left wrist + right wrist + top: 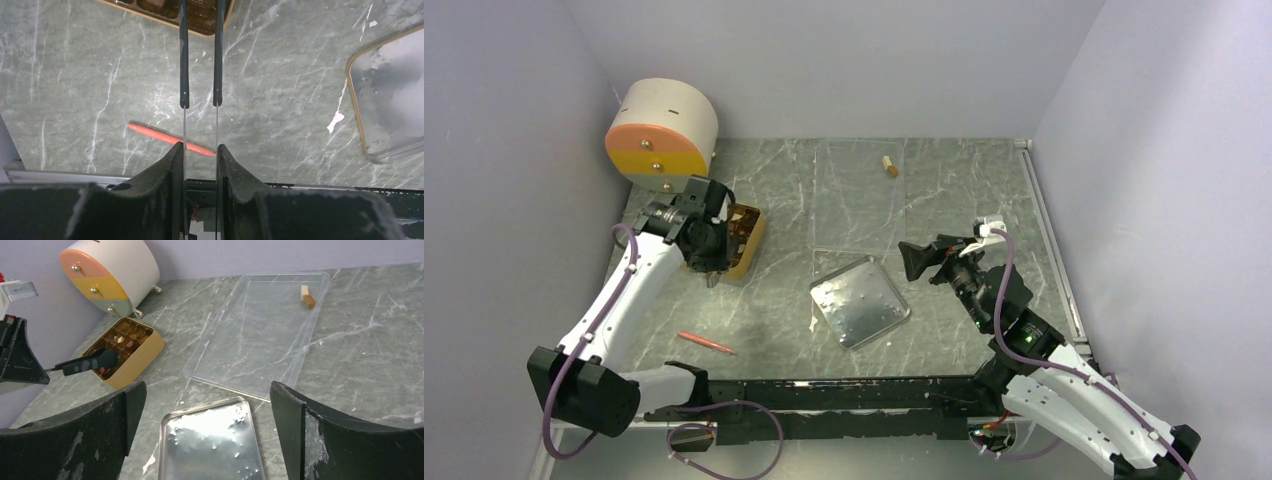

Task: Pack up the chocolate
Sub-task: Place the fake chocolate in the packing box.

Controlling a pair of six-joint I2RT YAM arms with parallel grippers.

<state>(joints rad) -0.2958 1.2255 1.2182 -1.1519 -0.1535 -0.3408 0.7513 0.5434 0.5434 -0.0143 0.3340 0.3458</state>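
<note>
left jaws are pinched narrow on tongs (184, 60), black tips over the part-filled box (140, 355). right jaws gape wide, empty. loose chocolate (306, 295) sits on the clear tray (250, 340), ahead and right of the right jaws, long axis running roughly away from them; well apart from the left jaws, so the right arm is nearer.

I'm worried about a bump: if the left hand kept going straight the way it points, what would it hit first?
Probably the compartment box: the tongs in the left hand end right over it. Their height above it is unclear.
</note>
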